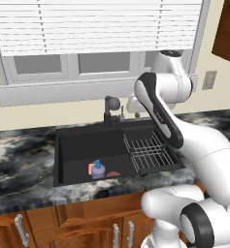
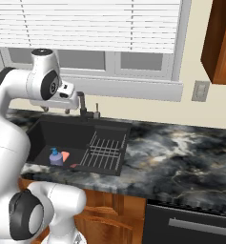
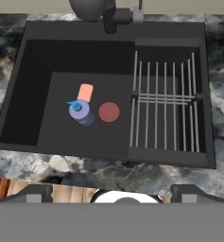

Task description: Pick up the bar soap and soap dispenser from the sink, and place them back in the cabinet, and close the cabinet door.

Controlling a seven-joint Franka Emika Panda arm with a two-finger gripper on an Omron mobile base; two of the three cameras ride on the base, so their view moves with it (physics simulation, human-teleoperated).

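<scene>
My pincer (image 3: pixel 111 198) hangs high above the sink (image 3: pixel 42 61), jaws spread wide and holding nothing; in the hand view its two dark tips sit far apart at the bottom.

The bar soap (image 3: pixel 85 92) is a small flat salmon-pink slab with rounded corners, lying on the black floor of the basin. The soap dispenser (image 3: pixel 81 112) is a short blue-purple bottle with a blue pump top, standing upright and touching or just beside the bar's near end; from the left base view the bar (image 1: pixel 91 168) shows behind the bottle (image 1: pixel 98 170). Both sit in the open part of the basin, toward the front edge, a little left of the wire rack (image 3: pixel 164 106). From the right base view the bottle (image 2: pixel 56 157) has the pink bar (image 2: pixel 65 156) at its side.

Just beside the bottle, between it and the rack, lies a darker red round piece (image 3: pixel 108 112). The black faucet (image 3: pixel 97 12) rises at the sink's back edge. A dark marbled counter (image 2: pixel 181 152) surrounds the basin, with a blinded window (image 2: pixel 90 24) above. The reddish-brown cabinet (image 2: pixel 221 43) hangs at the upper right; I cannot tell how its door stands.

Nothing lies over the soap or the bottle; the red piece is their closest neighbour.

Count: one bar, one bottle, one red piece, one rack, one faucet.
</scene>
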